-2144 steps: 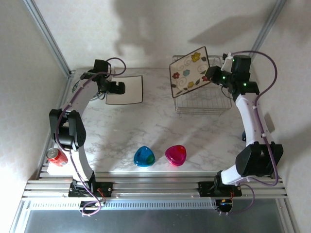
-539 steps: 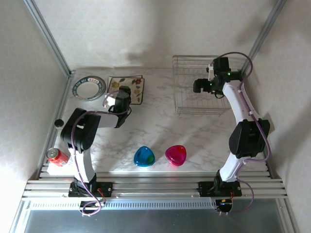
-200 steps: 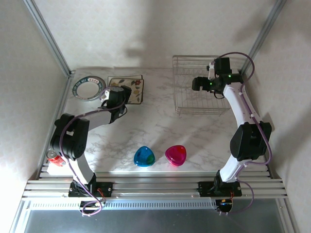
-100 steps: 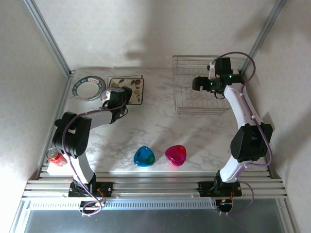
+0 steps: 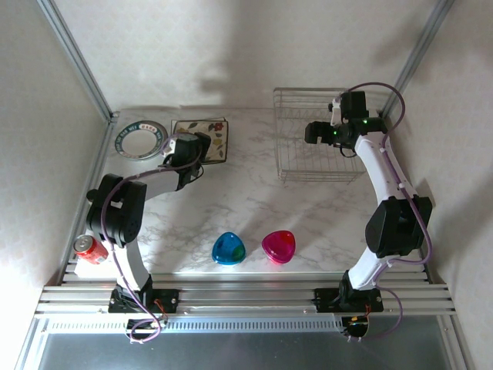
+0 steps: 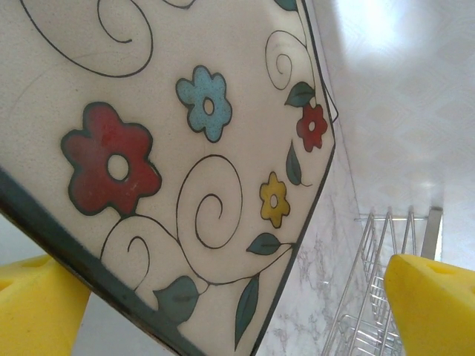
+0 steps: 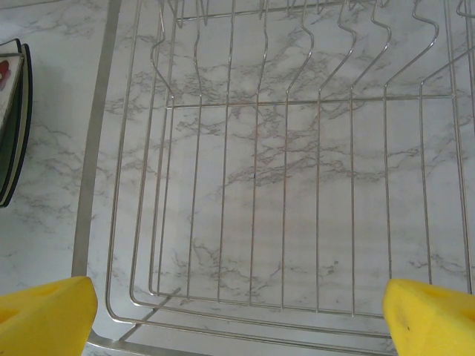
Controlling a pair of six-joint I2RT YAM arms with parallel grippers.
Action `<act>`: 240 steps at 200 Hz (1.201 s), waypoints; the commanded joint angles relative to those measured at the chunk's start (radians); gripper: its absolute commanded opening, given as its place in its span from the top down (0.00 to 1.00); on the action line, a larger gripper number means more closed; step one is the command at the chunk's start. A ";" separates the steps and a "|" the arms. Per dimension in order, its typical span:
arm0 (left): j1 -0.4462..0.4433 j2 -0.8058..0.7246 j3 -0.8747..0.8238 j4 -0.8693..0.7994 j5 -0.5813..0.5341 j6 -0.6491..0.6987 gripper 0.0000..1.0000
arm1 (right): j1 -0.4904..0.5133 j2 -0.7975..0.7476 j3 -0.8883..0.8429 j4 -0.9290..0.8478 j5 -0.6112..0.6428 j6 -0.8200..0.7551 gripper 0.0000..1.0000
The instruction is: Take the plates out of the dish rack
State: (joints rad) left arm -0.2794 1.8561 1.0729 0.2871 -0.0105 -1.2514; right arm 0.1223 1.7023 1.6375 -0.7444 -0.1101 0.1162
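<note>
The silver wire dish rack stands at the back right with no plates in it; its bare bars show marble through them. My right gripper hovers open over the rack, yellow fingertips wide apart, midpoint. A square cream plate with coloured flowers lies on the table at the back left, beside a small round white plate with a dark patterned rim. My left gripper sits open at the square plate's near edge, midpoint.
A blue dish and a pink dish lie near the front middle. A red can stands at the front left. The rack's corner shows past the square plate, whose edge appears left of the rack.
Ten seconds ago my right gripper held a flowered plate above the rack; the rack is now bare. In the last second my left gripper edged slightly toward the square plate.
</note>
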 commanded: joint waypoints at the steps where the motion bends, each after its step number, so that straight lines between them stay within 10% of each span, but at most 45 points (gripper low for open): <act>1: 0.008 -0.025 0.012 0.036 0.018 0.033 0.00 | 0.006 -0.021 -0.002 0.007 -0.021 -0.001 0.01; 173: 0.037 -0.188 -0.130 -0.049 0.107 0.106 0.01 | 0.006 -0.083 -0.069 0.041 -0.028 0.003 0.01; 201: 0.034 -0.339 -0.145 -0.031 0.006 0.346 0.00 | 0.013 -0.200 -0.252 0.218 -0.005 -0.025 0.01; 240: -0.012 -0.675 -0.376 0.204 -0.412 0.871 0.00 | 0.057 -0.584 -0.818 0.814 0.141 -0.078 0.01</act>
State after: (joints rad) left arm -0.2695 1.3613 0.8459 0.3016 -0.1287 -0.7654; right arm 0.1528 1.3167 1.0641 -0.3424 -0.0727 0.0853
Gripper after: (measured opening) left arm 0.995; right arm 0.990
